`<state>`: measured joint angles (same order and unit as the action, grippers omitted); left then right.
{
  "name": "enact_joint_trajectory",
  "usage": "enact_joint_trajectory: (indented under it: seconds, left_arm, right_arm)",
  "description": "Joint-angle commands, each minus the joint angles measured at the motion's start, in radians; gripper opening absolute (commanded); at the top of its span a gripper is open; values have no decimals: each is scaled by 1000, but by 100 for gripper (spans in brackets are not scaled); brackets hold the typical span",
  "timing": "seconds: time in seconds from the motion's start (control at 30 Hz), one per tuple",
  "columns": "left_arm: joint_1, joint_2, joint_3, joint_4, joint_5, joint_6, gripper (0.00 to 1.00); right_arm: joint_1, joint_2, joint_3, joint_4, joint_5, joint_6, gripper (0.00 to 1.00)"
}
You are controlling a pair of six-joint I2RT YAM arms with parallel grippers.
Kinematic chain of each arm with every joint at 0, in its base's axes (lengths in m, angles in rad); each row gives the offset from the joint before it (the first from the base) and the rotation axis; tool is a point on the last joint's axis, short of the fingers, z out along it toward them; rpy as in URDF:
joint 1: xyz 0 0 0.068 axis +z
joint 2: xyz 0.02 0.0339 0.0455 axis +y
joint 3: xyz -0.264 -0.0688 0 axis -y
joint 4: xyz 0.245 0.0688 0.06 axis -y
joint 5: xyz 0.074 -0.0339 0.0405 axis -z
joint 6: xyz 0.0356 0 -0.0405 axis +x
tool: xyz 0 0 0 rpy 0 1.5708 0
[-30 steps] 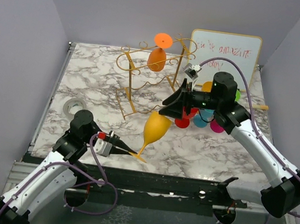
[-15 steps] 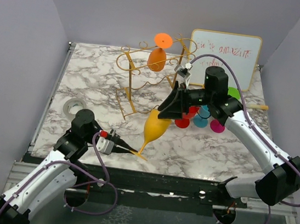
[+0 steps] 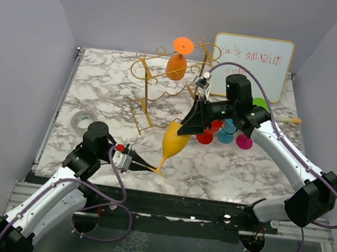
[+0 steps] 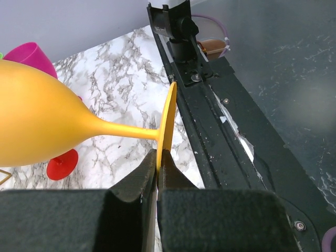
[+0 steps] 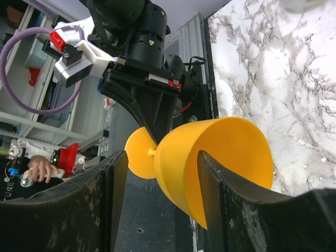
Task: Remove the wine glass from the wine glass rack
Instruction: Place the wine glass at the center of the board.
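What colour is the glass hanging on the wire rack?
Orange wine glass, best seen in the top external view.

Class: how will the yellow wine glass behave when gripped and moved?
Probably stiff and light: the yellow wine glass shows no bend though the left claw pinches only its foot. Likely top-heavy, apt to tip: wide bowl, slim stem. Smooth bowl may slip in the right claw.

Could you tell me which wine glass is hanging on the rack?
The orange glass, upside down on the gold rack. The yellow glass is off the rack, its foot pinched by the left gripper.
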<state>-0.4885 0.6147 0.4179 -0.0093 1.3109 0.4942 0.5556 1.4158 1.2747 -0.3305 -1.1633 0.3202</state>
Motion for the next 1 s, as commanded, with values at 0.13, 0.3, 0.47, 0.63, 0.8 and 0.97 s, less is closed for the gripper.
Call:
enact_joint_trajectory:
  seconds: [0.13, 0.3, 0.47, 0.63, 0.8, 0.97]
  left_arm:
    - [1, -16, -16, 5, -45, 0, 0]
    - [4, -21, -19, 6, -55, -2, 0]
    - [8, 19, -20, 77, 3, -27, 0]
    - [8, 20, -18, 80, 2, -34, 0]
    - [8, -7, -27, 80, -9, -40, 0]
    - [11, -3, -25, 80, -15, -44, 0]
  right_arm:
    - [-2, 11, 1, 15, -88, 7, 54]
    - [-2, 2, -10, 35, -102, 14, 47]
    - [-2, -5, -27, 45, -110, 10, 38]
    - [-1, 4, -23, 21, -140, 3, 34]
    - [-1, -12, -48, 22, -163, -12, 22]
    - [-1, -21, -71, 55, -167, 9, 9]
